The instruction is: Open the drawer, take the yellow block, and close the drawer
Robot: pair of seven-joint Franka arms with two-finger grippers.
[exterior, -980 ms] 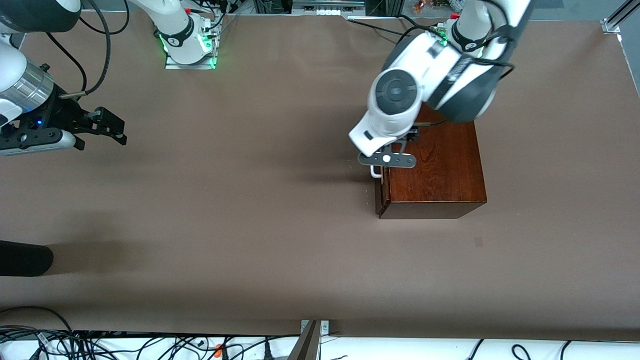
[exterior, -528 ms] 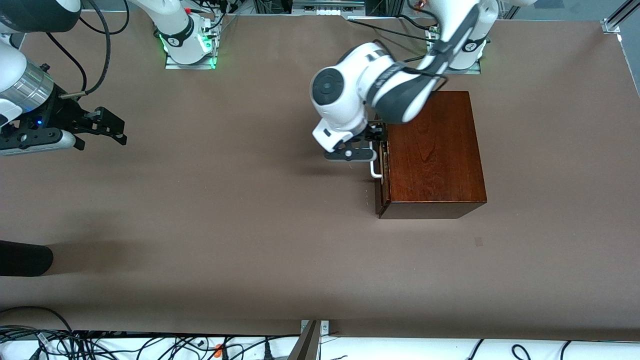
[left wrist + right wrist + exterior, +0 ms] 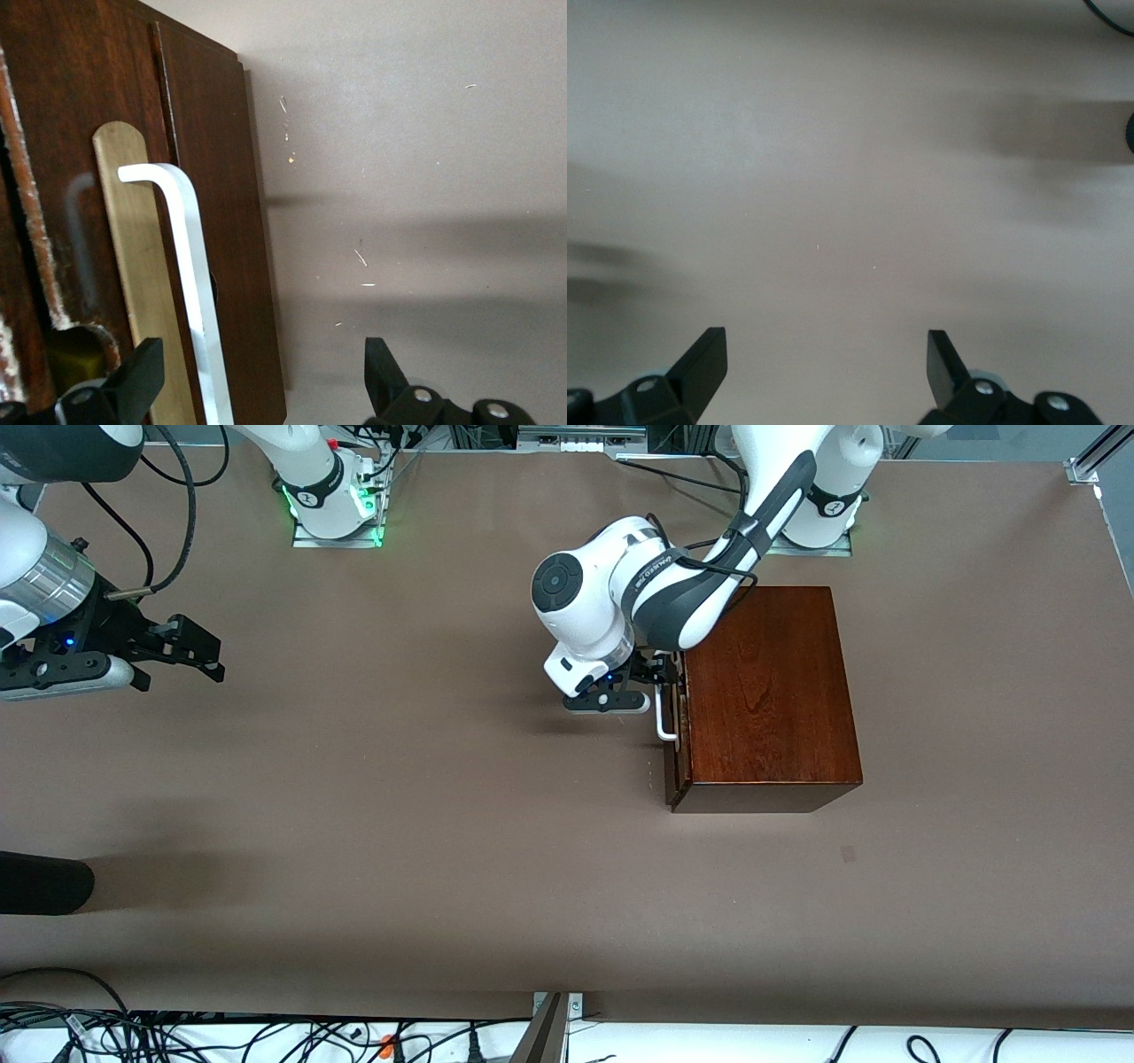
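Toward the left arm's end of the bench (image 3: 443, 824), a dark reddish-brown wooden box (image 3: 766, 691) is seen, not far from the left arm's base. Its drawer (image 3: 213, 221) is shut, the front flush with the box face, which is turned toward the right arm's end. The white bar handle (image 3: 663, 710) stands out from that front (a pale brass-coloured plate (image 3: 133, 266) is seen under it in the left wrist view).

The left gripper (image 3: 651, 677) is held low, right at the drawer front. Its fingers (image 3: 137, 376) are spread wide, one on each side of the handle bar, with nothing gripped; contact with the bar cannot be judged.

The right gripper (image 3: 190, 651) is held over bare bench near the edge at the right arm's end, its arm waiting. Its fingers (image 3: 700, 359) are likewise spread apart and empty.

The yellow block is not seen in any view.
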